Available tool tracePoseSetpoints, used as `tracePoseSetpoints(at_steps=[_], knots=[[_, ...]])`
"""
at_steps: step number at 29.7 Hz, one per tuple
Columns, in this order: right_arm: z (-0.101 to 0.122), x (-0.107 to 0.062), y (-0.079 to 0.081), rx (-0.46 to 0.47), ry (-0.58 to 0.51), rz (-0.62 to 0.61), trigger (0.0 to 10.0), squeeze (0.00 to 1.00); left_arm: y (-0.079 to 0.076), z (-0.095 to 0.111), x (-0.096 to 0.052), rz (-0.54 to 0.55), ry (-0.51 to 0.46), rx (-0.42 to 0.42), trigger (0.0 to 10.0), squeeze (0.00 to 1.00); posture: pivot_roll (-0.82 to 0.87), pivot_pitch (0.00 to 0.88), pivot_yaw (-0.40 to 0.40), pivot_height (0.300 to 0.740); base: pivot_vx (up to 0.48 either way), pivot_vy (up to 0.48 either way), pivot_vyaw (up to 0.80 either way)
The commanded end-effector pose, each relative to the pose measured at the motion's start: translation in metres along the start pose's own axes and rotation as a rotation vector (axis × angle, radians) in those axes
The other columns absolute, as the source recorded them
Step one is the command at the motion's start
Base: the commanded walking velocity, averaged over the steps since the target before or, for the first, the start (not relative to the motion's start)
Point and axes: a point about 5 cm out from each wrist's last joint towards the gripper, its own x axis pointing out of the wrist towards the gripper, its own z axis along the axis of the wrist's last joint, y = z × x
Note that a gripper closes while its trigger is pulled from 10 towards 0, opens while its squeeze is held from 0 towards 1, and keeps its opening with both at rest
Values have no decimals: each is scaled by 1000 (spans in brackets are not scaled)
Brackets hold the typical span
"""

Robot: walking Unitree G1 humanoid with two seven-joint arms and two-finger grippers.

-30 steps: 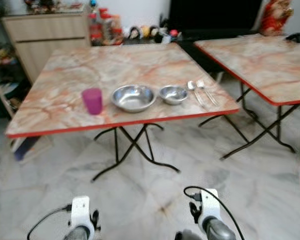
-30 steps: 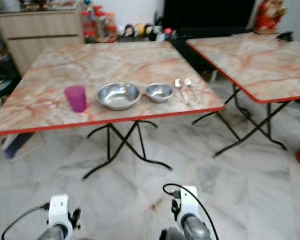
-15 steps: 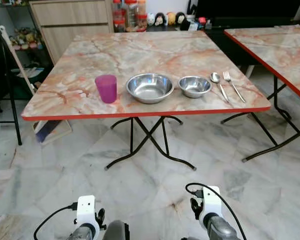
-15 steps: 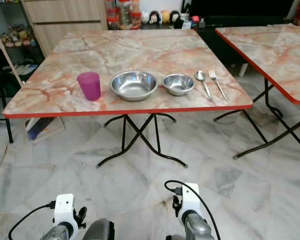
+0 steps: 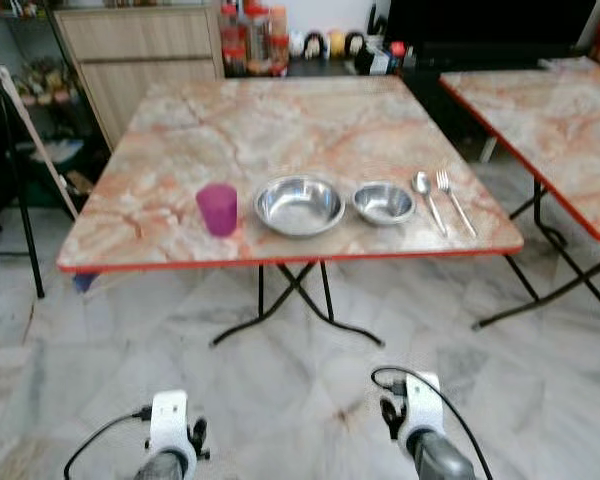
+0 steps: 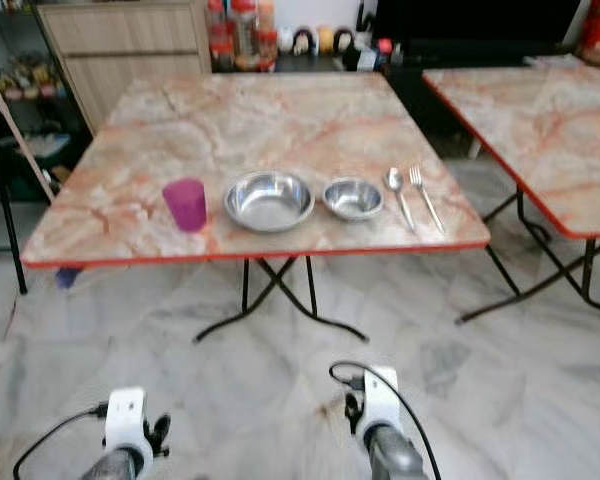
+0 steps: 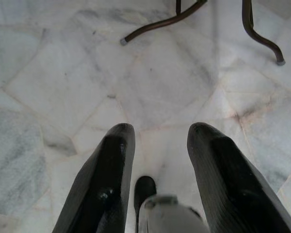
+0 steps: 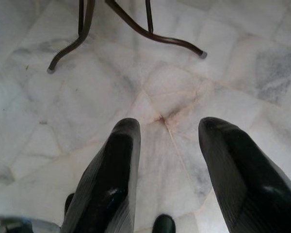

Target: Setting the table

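Note:
A marble-patterned folding table (image 5: 280, 120) with a red edge stands ahead. Along its near edge sit a purple cup (image 5: 218, 209), a large steel bowl (image 5: 299, 205), a smaller steel bowl (image 5: 384, 202), then a spoon (image 5: 425, 197) and a fork (image 5: 453, 198) side by side. Both arms hang low over the floor, well short of the table. My left gripper (image 7: 157, 138) is open above bare marble tiles. My right gripper (image 8: 169, 133) is open too, with nothing between its fingers.
A second marble table (image 5: 560, 110) stands to the right with a gap between the two. The black crossed legs (image 5: 295, 300) reach out under the near table. A wooden cabinet (image 5: 145, 55) and jars (image 5: 250, 40) lie behind. A mop handle (image 5: 35, 140) leans at left.
The whole picture has shifted: the camera turned and steadied on the near table, which now sits slightly farther and more central. The things on the table have stayed put. Both arms still hang low.

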Motion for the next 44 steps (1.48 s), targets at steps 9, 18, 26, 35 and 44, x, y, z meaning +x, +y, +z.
tracePoseSetpoints(at_steps=[9,18,26,35,44], knots=[[3,1,0,5,-4,2,10000,0,1,0,1,8,10,-7,10000,0,122,0,-37,740,0,0,0],[3,1,1,-10,1,-1,10000,0,2,3,1,13,2,-6,10000,0,123,0,-38,740,95,0,0],[4,1,1,-30,-2,-1,10000,0,3,3,1,10,1,-9,10000,0,122,0,-36,740,367,0,0],[3,1,3,-42,-2,3,10000,0,3,3,1,7,1,-7,10000,0,123,0,-34,740,388,0,333],[2,1,1,-29,3,-7,10000,0,3,2,0,5,4,2,10000,0,123,0,-31,740,284,0,0]])
